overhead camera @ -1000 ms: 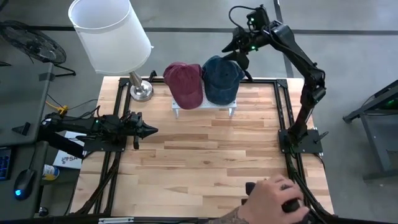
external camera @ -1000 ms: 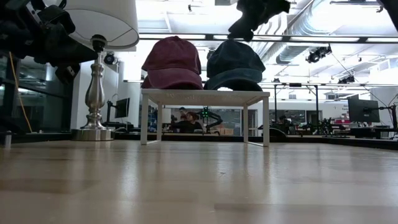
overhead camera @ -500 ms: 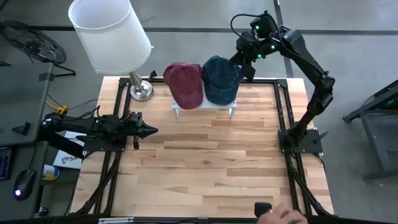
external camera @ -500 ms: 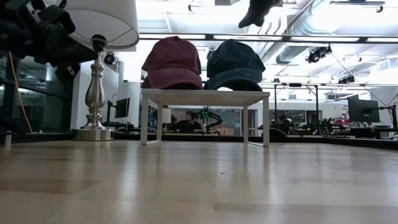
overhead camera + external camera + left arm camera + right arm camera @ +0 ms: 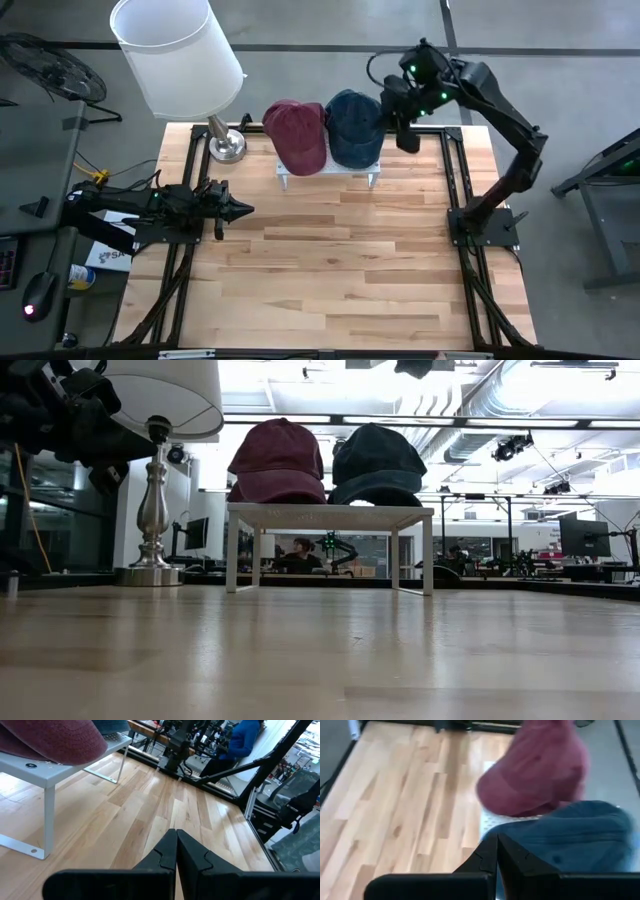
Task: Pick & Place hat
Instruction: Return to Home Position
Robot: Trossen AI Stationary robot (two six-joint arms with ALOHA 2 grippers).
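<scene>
White shelf [image 5: 328, 173] is seen at 12 o'clock on the wooden table [image 5: 330, 270], standing on its legs. Two cap piles are carried on it, side by side and touching: red cap [image 5: 297, 135] on the 9 o'clock half, blue cap [image 5: 355, 128] on the 3 o'clock half. In the low view the red cap [image 5: 277, 460] and blue cap [image 5: 379, 458] are both seen resting on the shelf top [image 5: 330, 512]; under the blue one a second dark cap is visible, and under the red one only a sliver of a second red edge. Nothing is seen under the shelf between its legs. The right gripper [image 5: 408, 140] is held in the air at about 1 o'clock over the table, just at 3 o'clock of the blue cap and apart from it, with nothing gripped; in the right wrist view its fingers [image 5: 485, 860] are pressed together, with both caps in view past them. The left gripper [image 5: 240, 209] is parked at 9 o'clock by the table edge, well apart from the shelf, its fingers [image 5: 167, 855] closed on each other and nothing between them. A lamp [image 5: 175, 55] is stood at 11 o'clock, its base [image 5: 227, 146] near the shelf's 9 o'clock end. A person in a blue top [image 5: 242, 737] is seen beyond the table in the left wrist view.
</scene>
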